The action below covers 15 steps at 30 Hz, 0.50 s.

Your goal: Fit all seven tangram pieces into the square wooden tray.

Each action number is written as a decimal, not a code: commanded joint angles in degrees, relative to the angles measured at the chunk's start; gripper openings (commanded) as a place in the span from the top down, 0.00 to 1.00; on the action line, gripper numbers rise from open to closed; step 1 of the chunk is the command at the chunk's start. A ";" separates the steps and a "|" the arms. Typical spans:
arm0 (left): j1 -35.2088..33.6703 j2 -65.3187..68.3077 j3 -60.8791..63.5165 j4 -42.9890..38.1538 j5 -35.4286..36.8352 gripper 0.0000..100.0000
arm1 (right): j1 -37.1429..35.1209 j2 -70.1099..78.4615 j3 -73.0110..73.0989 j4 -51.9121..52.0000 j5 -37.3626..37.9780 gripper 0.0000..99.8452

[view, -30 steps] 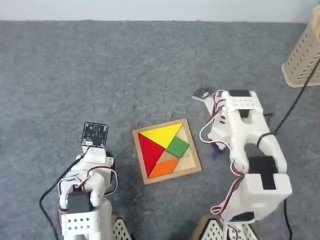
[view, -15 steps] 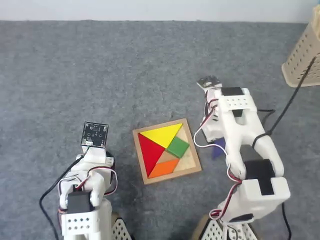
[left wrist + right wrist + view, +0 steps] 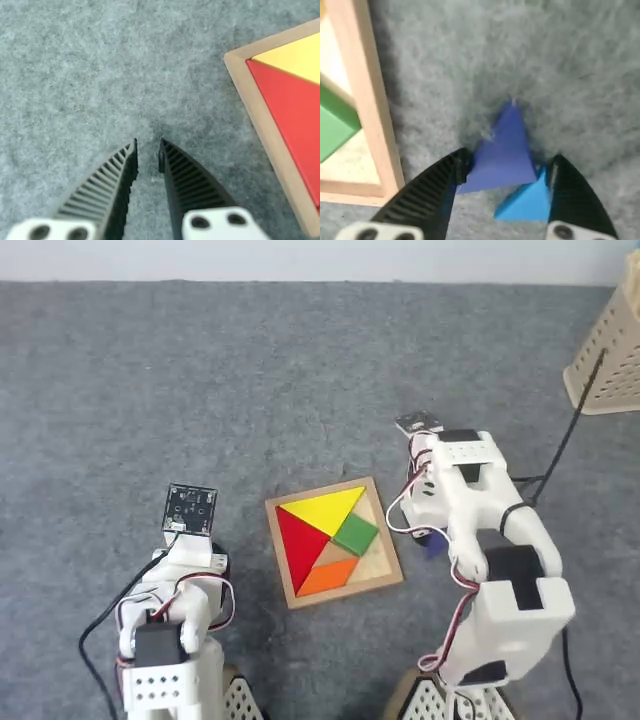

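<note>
With jaws wide, the right tool (image 3: 509,163) is straddling the blue triangle (image 3: 504,150), needing a centred pinch clear of the light-blue piece (image 3: 524,203).

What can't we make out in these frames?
- High view: the right arm covers most of the purple triangle.
- Right wrist view: the light blue piece is partly hidden by the purple triangle and the right gripper; shape unclear.
- Left wrist view: the wooden tray is cut off by the frame edge.
</note>
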 commanded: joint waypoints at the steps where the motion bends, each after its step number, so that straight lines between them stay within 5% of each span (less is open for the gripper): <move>1: 0.09 -1.32 -0.48 0.00 0.44 0.93 | 1.27 2.07 -0.62 0.13 -0.62 0.74; 7: 0.09 -1.32 -0.48 0.00 0.44 0.93 | 1.27 1.98 -0.79 -0.04 -1.05 0.89; 15: 0.09 -1.32 -0.48 0.00 0.44 0.93 | 1.36 1.98 -5.45 0.48 -3.60 0.91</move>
